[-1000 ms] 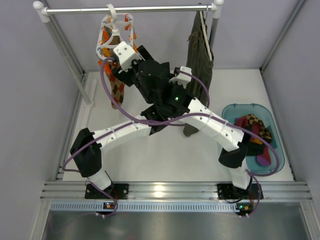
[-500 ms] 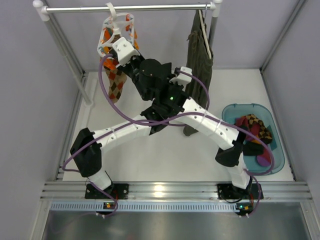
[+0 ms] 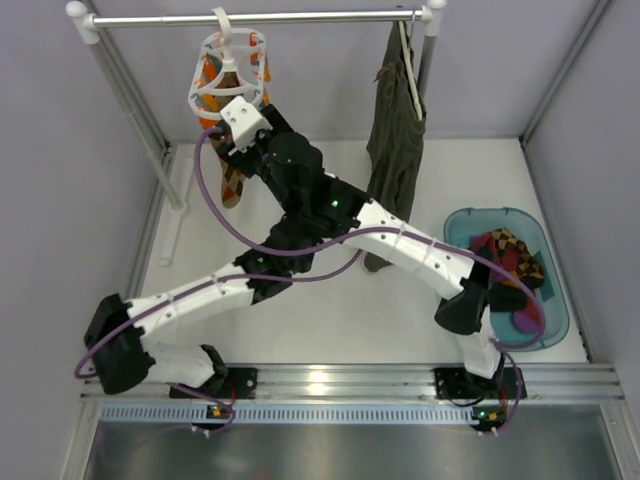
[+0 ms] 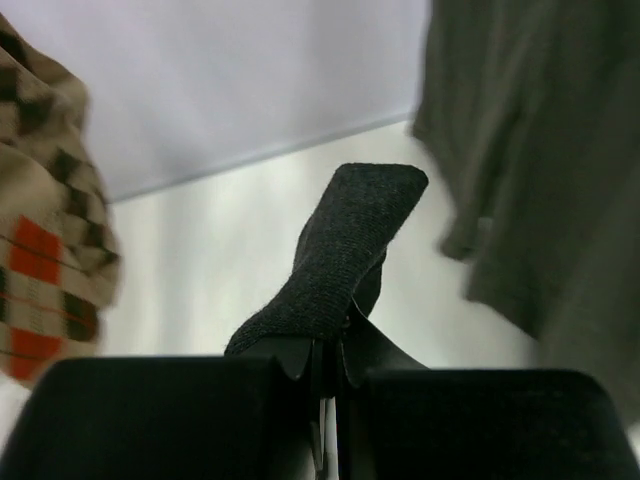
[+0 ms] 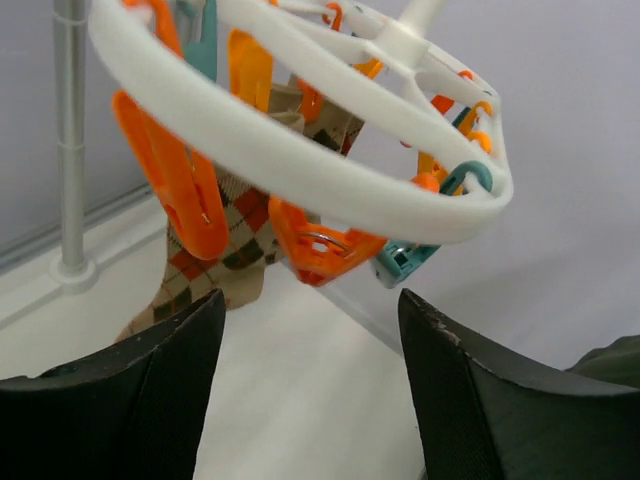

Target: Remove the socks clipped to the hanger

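Holding a black sock (image 4: 350, 240) pinched tight between its jaws, my left gripper (image 4: 325, 355) has the toe end standing up free in front of its camera. No clip is on it that I can see, so I judge this 1 to be off the hanger and ready to carry away. From above, that gripper is hidden under my right arm, which crosses over it.

My right gripper (image 5: 312, 300) is spread wide and grasps nothing. It sits just below the white ring of the peg hanger (image 5: 330, 170), which hangs from the rail (image 3: 300, 17) at the back left. At least 1 argyle sock (image 5: 215, 250) hangs there by its top edge, beside an orange clip (image 5: 175, 190). I cannot tell from here exactly which clip bites it.

To do this well, I would take the 2 jobs apart. The left arm should draw back low and swing right toward the teal tub (image 3: 478, 210), where other socks already lie. It must stay clear of the olive garment (image 4: 540, 150) and keep from under my right forearm, so the cables do not tangle. I would not loosen the left jaws until the sock is over the tub.

The right gripper should close on the argyle sock near its top, close under the clip, then pull straight down. A sideways tug would likely swing the hanger and could slide its hook along the rail.
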You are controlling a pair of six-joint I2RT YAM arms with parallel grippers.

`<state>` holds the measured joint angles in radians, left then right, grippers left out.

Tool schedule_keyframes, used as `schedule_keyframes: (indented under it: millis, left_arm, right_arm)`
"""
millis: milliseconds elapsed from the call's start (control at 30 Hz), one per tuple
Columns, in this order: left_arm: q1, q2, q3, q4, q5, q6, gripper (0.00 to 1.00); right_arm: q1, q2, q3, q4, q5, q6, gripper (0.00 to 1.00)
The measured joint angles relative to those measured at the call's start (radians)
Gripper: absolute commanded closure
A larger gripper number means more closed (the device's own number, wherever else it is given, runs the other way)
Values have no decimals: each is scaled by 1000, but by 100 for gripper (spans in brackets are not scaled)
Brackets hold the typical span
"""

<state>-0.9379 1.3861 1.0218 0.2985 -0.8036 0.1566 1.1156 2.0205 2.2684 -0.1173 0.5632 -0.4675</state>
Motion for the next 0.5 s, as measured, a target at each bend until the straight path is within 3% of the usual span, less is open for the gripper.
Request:
schedule_keyframes:
  millis: [133,333,500]
  left_arm:
    - [-24,-229,-109,-122,195,-166,100]
    - [-48,-412,-241,-150,543,-417,100]
    - [-151,-384,-242,-138,666,-523,100]
  right_arm:
    - [18,-64,-50,-78,-68,77,1]
    - [18,-323,-135,-328,-236,225,1]
    - [12,-699,-357,-407,-320,343,0]
